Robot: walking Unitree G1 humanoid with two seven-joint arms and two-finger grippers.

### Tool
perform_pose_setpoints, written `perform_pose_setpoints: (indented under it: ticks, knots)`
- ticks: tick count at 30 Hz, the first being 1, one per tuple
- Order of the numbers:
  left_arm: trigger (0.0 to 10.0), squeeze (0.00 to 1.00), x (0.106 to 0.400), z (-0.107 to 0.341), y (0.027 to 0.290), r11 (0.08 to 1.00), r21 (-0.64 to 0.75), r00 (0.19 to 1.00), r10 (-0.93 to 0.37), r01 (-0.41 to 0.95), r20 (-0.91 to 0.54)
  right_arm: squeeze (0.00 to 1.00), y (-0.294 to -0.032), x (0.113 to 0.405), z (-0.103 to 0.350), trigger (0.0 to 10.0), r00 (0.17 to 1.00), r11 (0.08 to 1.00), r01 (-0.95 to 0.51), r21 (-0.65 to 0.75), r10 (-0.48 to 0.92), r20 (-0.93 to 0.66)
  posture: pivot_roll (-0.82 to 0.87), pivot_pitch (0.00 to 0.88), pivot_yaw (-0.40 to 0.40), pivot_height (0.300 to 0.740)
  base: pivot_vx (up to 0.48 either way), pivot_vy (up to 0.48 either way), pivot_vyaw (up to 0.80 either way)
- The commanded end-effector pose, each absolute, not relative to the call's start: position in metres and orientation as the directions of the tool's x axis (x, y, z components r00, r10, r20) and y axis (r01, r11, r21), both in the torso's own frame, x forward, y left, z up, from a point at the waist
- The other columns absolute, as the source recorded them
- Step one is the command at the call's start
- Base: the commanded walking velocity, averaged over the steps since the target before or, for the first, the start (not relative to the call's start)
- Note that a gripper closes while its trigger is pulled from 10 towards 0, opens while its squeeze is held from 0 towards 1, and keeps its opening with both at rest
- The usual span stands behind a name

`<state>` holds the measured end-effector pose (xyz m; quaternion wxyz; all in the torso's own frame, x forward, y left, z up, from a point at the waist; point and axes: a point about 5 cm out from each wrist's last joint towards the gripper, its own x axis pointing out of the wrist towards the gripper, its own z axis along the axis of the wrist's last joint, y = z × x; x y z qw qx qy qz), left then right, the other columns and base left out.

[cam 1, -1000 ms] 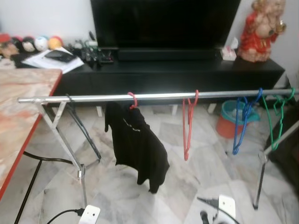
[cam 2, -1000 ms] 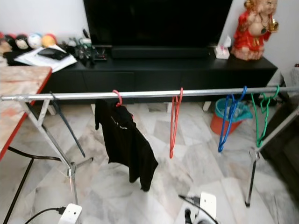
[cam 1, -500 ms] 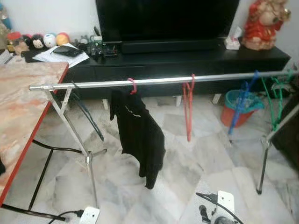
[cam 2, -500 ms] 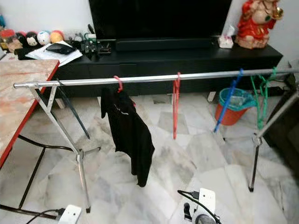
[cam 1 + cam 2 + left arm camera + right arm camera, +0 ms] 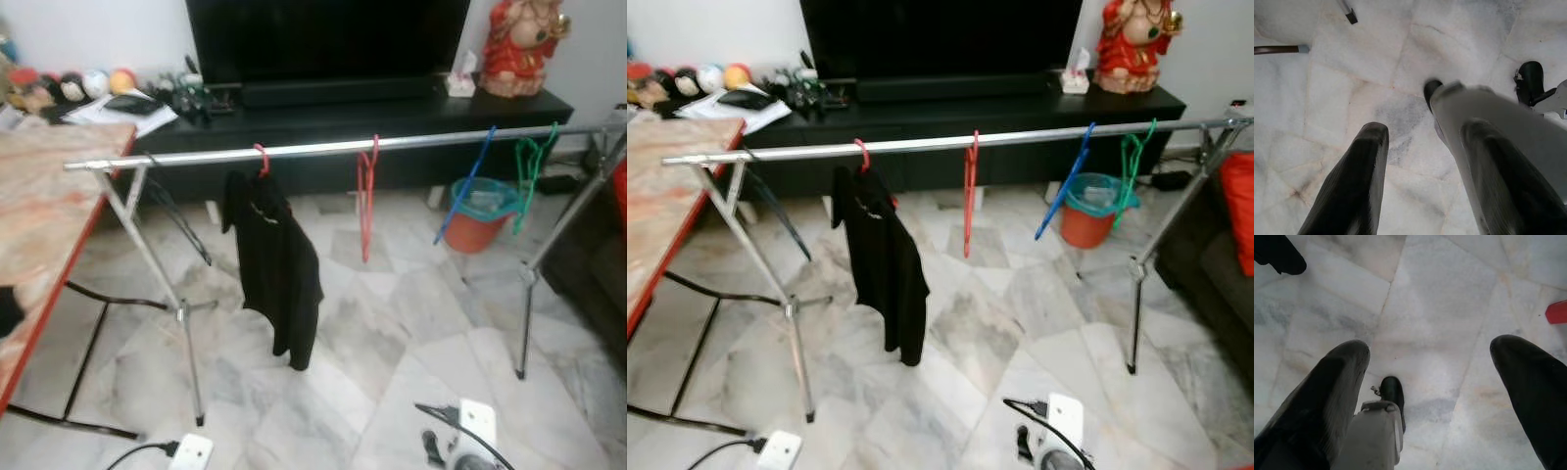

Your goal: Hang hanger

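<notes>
A thin chrome rail [image 5: 323,148] on splayed metal legs carries, from its left end to its right, a pink hanger [image 5: 262,160] draped with a limp black shirt [image 5: 277,264], a bare red wire-thin hanger [image 5: 366,196], then a tilted blue hanger [image 5: 464,186] and a green hanger [image 5: 530,164] near the right end. Both arms hang over the veined, glossy marble floor [image 5: 999,323]. The left gripper [image 5: 1420,147] and right gripper [image 5: 1435,382] each have their ribbed black fingers spread apart, holding nothing.

No text can be read anywhere. The black shirt [image 5: 274,259] bears a small white mark, too blurred to make out.
</notes>
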<state>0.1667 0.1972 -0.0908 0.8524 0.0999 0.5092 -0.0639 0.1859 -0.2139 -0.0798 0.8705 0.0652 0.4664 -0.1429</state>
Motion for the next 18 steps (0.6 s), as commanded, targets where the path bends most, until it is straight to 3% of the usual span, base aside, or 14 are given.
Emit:
perform_pose_setpoints:
  ticks: [1, 14, 18]
  knots:
    - [10.0, 0.00, 0.1606, -0.0924, 0.2031, 0.971, 0.113, 0.457, 0.004, 0.211, -0.890, 0.00, -0.2082, 0.1866, -0.0806, 10.0, 0.526, 0.951, 0.310, -0.004, -0.175, -0.832, -0.11, 0.000, -0.014, 0.740, -0.240, 0.000, 0.00]
    - [10.0, 0.00, 0.1605, -0.0925, 0.2029, 0.967, 0.121, 0.455, 0.006, 0.224, -0.891, 0.00, -0.2087, 0.1859, -0.0809, 10.0, 0.522, 0.949, 0.315, -0.005, -0.177, -0.835, -0.11, 0.000, -0.017, 0.740, 0.000, 0.000, 0.00]
    - [10.0, 0.00, 0.1605, -0.0926, 0.2027, 0.967, 0.119, 0.453, 0.003, 0.227, -0.891, 0.00, -0.2088, 0.1854, -0.0812, 10.0, 0.514, 0.952, 0.306, -0.013, -0.176, -0.840, -0.11, 0.000, -0.017, 0.740, 0.000, 0.000, -0.66]
